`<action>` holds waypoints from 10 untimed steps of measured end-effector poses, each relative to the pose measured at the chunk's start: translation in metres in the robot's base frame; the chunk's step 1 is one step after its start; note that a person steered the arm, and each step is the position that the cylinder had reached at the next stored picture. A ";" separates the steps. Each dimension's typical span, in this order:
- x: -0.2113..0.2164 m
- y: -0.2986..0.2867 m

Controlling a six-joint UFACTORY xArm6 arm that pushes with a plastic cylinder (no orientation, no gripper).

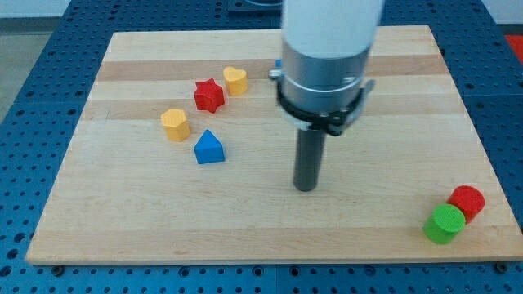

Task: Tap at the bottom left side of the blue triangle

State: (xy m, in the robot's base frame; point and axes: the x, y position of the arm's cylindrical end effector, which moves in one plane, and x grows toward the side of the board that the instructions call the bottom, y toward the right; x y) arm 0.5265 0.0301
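The tap looks not yet made. The small blue triangular block (209,148) sits left of the frame's centre on the pale wooden worktop (270,229), and my tip (306,188), the lower end of the straight dark rod, rests on the board well apart from it, toward the frame's right and a little lower. The tool is a plain rod, so there is nothing to spread or press together, and it pinches nothing. Bare board lies between my tip and the block. Judging from this, what is left is the whole approach: my tip would need to come round to the block's lower left side, which is the side facing away from it now, and then touch there.

Just up and left of the blue block stands a yellow block (175,124); further up sit a red star-shaped block (209,95) and a yellow heart-shaped block (235,80). At the frame's lower right a green cylinder (444,224) and a red cylinder (467,202) stand touching or nearly so. A sliver of something blue (278,63) shows beside the arm's grey collar (322,69); I cannot tell its shape. The worktop lies on a blue perforated base (33,98).
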 end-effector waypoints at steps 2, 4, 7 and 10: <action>0.000 -0.083; -0.016 -0.145; -0.061 -0.158; -0.064 -0.157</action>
